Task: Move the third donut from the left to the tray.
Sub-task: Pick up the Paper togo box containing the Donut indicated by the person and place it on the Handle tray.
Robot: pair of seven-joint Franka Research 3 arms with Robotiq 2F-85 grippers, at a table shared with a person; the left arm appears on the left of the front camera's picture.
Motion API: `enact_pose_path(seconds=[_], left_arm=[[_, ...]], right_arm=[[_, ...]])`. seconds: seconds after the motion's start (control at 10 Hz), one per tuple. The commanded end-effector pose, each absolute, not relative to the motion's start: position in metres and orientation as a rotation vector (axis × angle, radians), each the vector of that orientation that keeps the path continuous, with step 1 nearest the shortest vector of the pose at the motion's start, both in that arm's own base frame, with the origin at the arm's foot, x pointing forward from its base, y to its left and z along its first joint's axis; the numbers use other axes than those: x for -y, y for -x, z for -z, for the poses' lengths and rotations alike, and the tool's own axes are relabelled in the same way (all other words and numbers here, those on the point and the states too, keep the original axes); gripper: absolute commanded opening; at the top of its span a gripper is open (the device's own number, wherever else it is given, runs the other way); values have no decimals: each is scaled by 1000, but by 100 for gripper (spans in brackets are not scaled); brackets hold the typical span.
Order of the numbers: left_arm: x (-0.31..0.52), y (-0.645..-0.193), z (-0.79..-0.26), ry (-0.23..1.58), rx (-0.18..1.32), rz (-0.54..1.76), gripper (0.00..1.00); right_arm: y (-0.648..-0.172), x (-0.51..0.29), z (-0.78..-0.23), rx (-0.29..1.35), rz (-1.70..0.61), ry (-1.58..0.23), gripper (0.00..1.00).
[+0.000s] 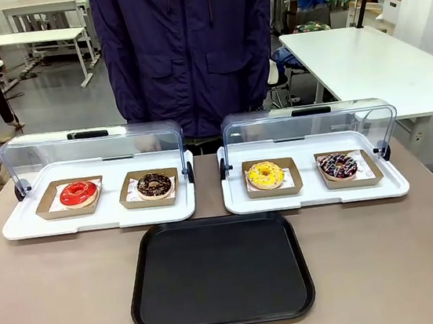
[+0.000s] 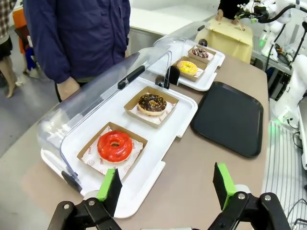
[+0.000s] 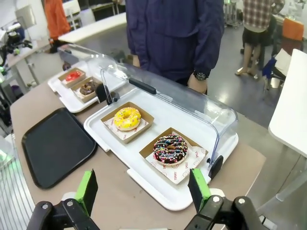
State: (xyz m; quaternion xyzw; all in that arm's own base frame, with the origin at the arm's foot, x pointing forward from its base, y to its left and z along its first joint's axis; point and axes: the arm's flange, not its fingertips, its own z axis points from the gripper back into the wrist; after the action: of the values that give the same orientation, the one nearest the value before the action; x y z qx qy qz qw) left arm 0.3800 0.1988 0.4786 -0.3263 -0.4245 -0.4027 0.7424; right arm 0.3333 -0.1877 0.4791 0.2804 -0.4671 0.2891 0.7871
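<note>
The third donut (image 1: 265,175) has yellow icing and sits in a brown cardboard holder on the left half of the right white tray; it shows too as the yellow donut (image 3: 126,118) and, far off, the yellow donut (image 2: 187,67). The black tray (image 1: 220,272) lies bare in the middle of the table, near the front; the same black tray (image 2: 229,116) (image 3: 55,144) shows in both wrist views. My left gripper (image 2: 166,187) hovers open above the table in front of the red donut. My right gripper (image 3: 145,188) hovers open in front of the right white tray.
A red donut (image 1: 78,193) and a chocolate donut (image 1: 155,185) sit on the left white tray (image 1: 19,226). A sprinkled chocolate donut (image 1: 338,166) lies right of the yellow one. Both clear lids (image 1: 307,123) are swung open at the back. A person (image 1: 187,47) stands at the far edge.
</note>
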Motion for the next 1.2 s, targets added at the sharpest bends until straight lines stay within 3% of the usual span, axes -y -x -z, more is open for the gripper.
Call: enact_pose_path(seconds=[0.0,1.1], left_arm=[[-200,-381,-481,720,938,892,100],[-200,-381,-481,720,938,892,100]], right_arm=[[-334,190,-481,1027,-644,-595,100],[-334,190,-481,1027,-644,-595,100]])
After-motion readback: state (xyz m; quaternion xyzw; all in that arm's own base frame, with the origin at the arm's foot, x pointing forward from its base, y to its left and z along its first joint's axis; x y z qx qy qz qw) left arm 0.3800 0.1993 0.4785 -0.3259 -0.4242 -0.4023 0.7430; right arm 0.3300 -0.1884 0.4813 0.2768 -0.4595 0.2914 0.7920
